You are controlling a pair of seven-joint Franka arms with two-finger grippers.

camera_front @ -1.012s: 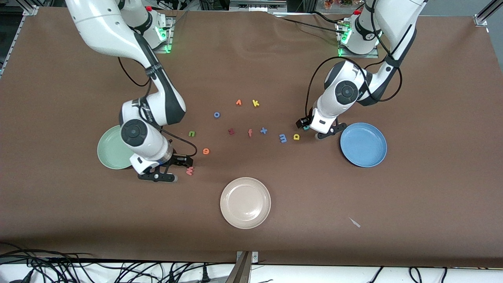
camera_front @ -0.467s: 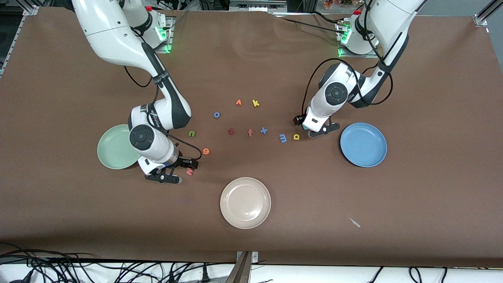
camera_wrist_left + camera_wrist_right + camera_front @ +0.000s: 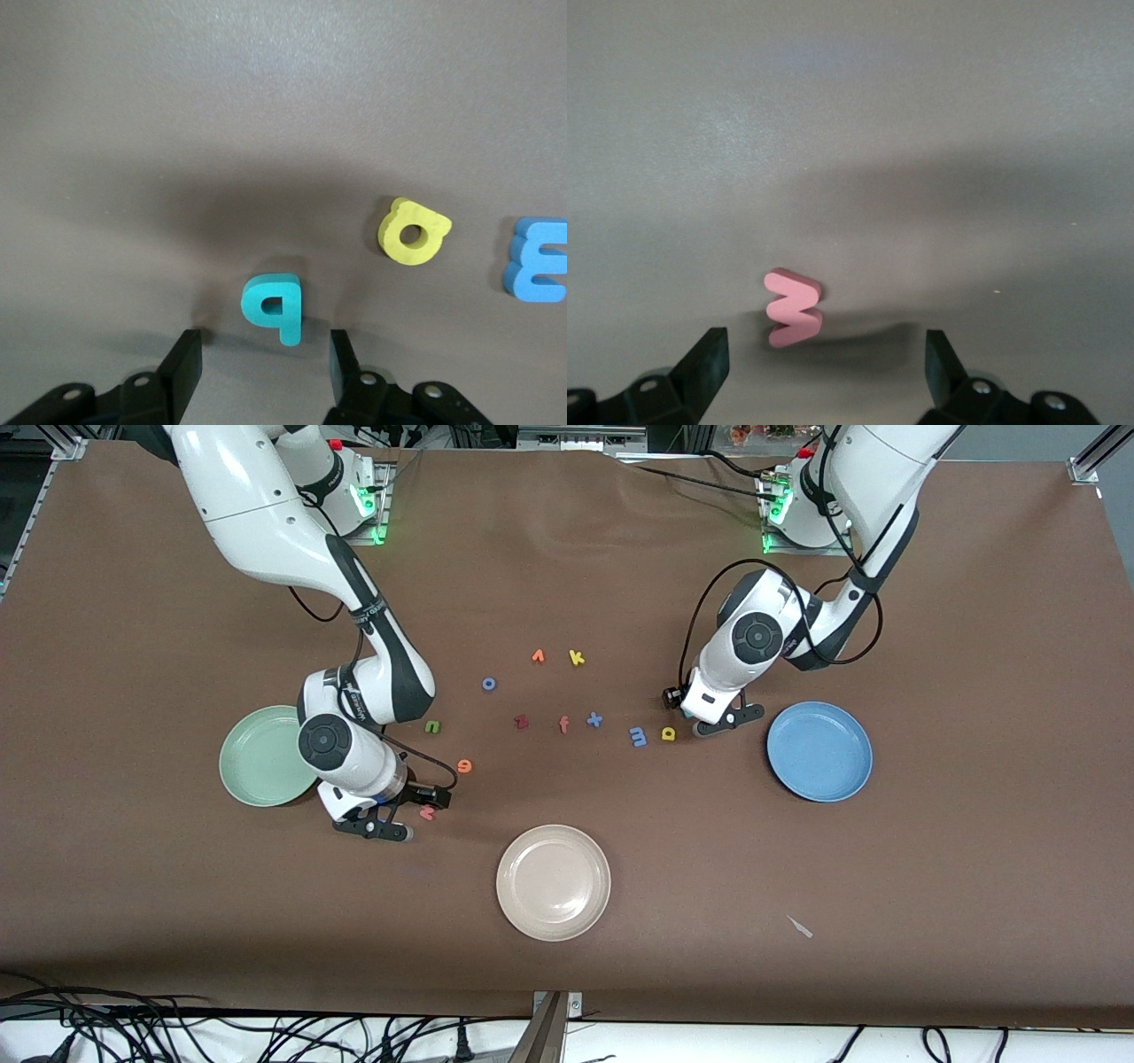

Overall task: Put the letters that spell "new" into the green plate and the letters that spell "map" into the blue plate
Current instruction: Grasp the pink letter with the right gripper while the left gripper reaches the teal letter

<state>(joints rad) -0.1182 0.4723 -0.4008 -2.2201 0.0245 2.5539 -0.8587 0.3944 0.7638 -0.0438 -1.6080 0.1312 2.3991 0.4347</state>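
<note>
— Claw on the left arm (image 3: 263, 359): where is it?

— Low over the brown desk (image 3: 567, 558), fingers apart, either side of the tiny teal foam "p" (image 3: 274, 305), not touching it. The small yellow foam "a" (image 3: 413, 232) and blue foam "m" (image 3: 536, 258) lie beside it, with the round medium-blue plate (image 3: 819, 751) near, toward the left arm's end.

— And the right claw (image 3: 827, 359)?

— Wide apart, down around the little salmon-red foam "w" (image 3: 793, 307), which sits between the fingers, untouched. The green foam "n" (image 3: 432, 726) and orange foam "e" (image 3: 464, 766) lie farther from the front camera; the round mint-green plate (image 3: 257, 757) sits beside that arm.
</note>
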